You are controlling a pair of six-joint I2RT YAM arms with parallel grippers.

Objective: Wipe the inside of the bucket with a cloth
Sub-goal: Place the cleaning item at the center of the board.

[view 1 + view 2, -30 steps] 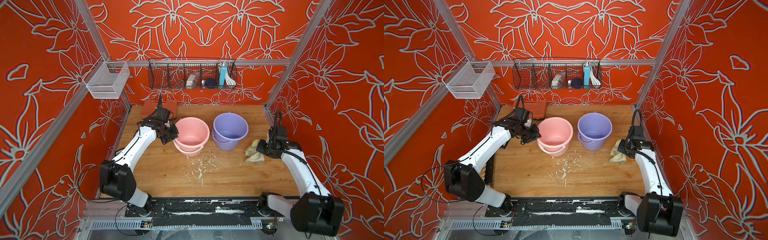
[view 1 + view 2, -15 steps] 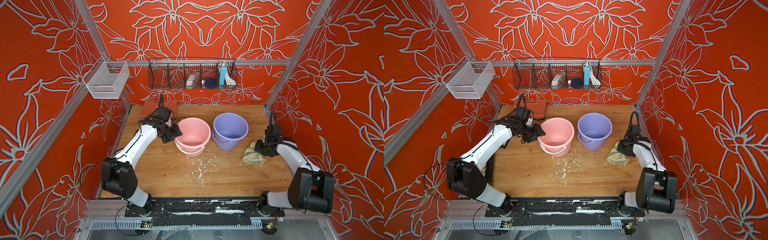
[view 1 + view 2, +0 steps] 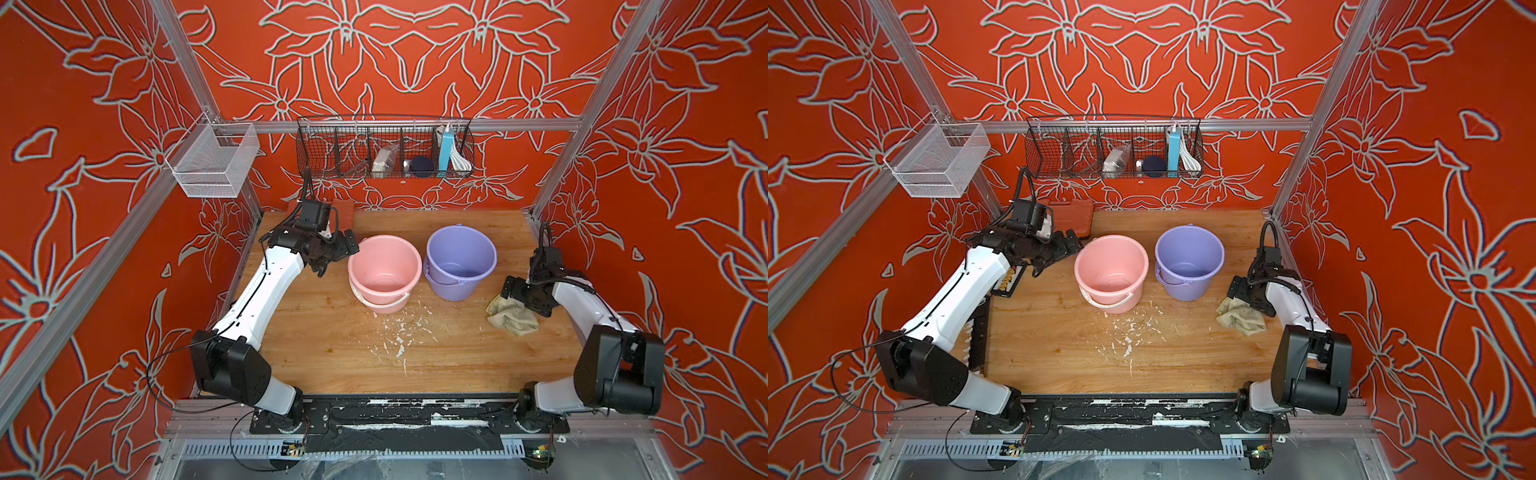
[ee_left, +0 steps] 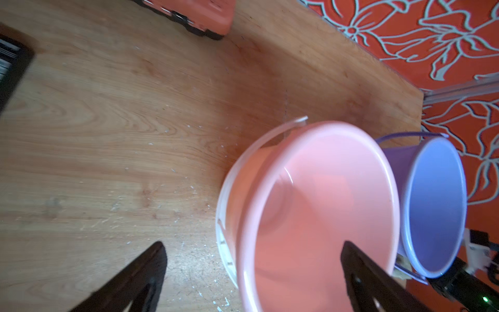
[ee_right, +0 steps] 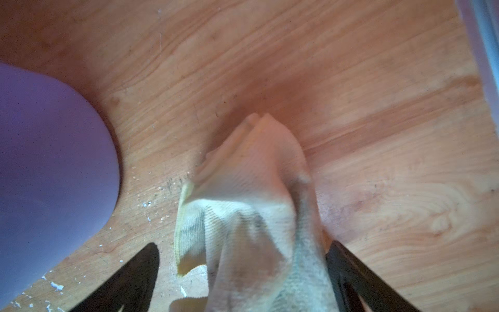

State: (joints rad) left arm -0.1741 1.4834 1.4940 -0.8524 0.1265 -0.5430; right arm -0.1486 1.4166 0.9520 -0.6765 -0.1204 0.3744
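A pink bucket (image 3: 384,270) (image 3: 1111,270) and a purple bucket (image 3: 461,259) (image 3: 1190,257) stand upright side by side on the wooden table. My left gripper (image 3: 349,247) (image 3: 1073,245) is open at the pink bucket's left rim. In the left wrist view that gripper (image 4: 252,244) straddles the rim of the pink bucket (image 4: 318,216) without touching it. The stained beige cloth (image 3: 513,320) (image 3: 1241,318) lies crumpled right of the purple bucket. My right gripper (image 3: 509,291) (image 5: 243,244) is open over the cloth (image 5: 243,189), with a fold standing between its fingers.
An orange case (image 3: 343,210) lies at the back left behind the left gripper. A black rack (image 3: 1005,282) sits at the table's left edge. White flecks (image 3: 399,332) are scattered in front of the buckets. A wire basket (image 3: 384,149) and a mesh basket (image 3: 212,162) hang on the walls.
Both grippers have gone from shut to open. The right one has let go of the cloth, which has settled onto the table. The right arm's elbow has swung towards the back.
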